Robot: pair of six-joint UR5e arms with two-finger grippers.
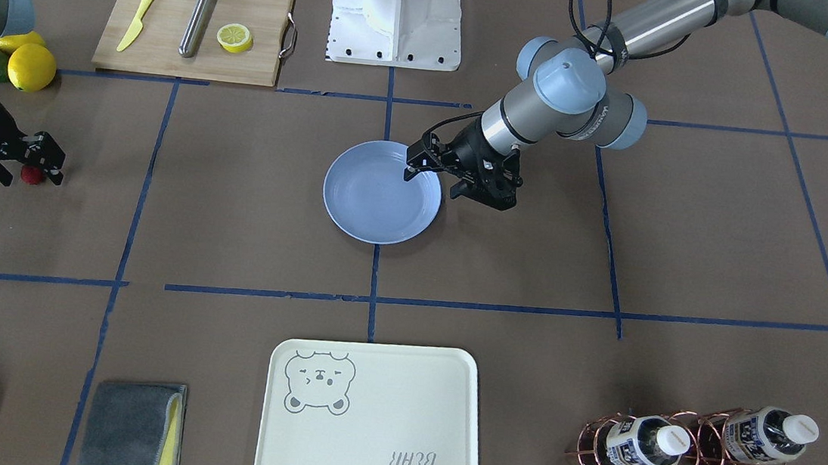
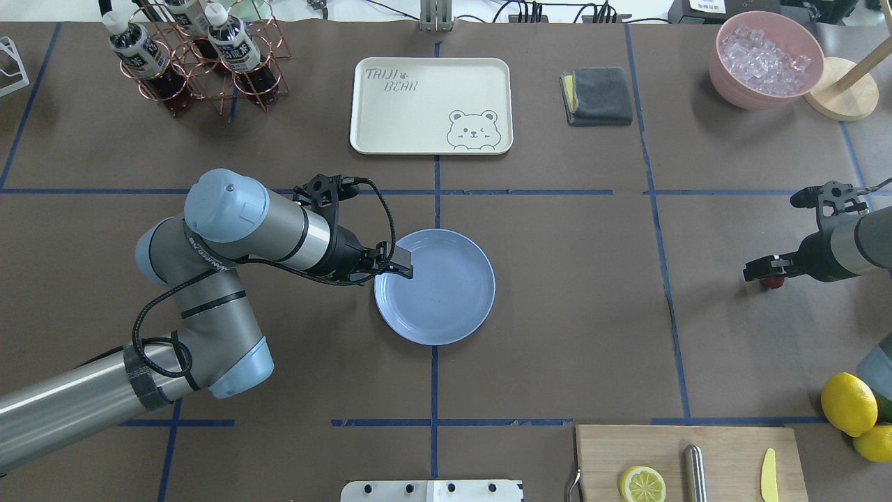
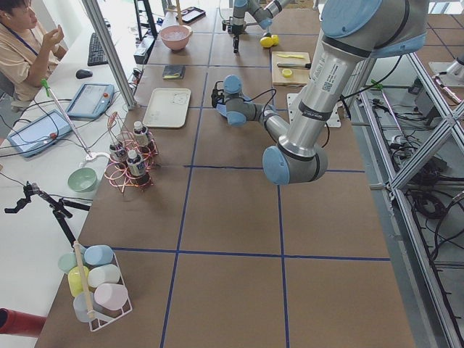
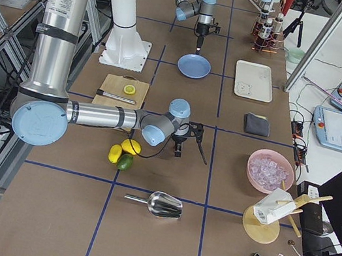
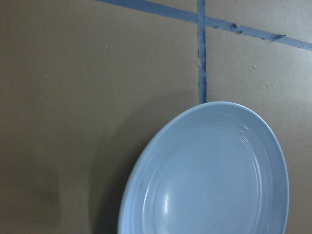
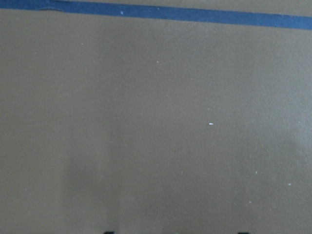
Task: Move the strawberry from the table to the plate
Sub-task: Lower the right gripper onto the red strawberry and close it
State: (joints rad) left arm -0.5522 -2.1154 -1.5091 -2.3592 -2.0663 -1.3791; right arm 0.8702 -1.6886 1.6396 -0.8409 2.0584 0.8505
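Strawberry (image 1: 30, 175) lies at the tips of the right gripper (image 2: 766, 270), fingers spread and empty; an off-centre squeeze could roll the tiny berry away, never reaching the plate (image 1: 378, 206).

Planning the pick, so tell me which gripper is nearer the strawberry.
Right. The right gripper sits at the strawberry; the left gripper hangs over the rim of the plate, far from it.
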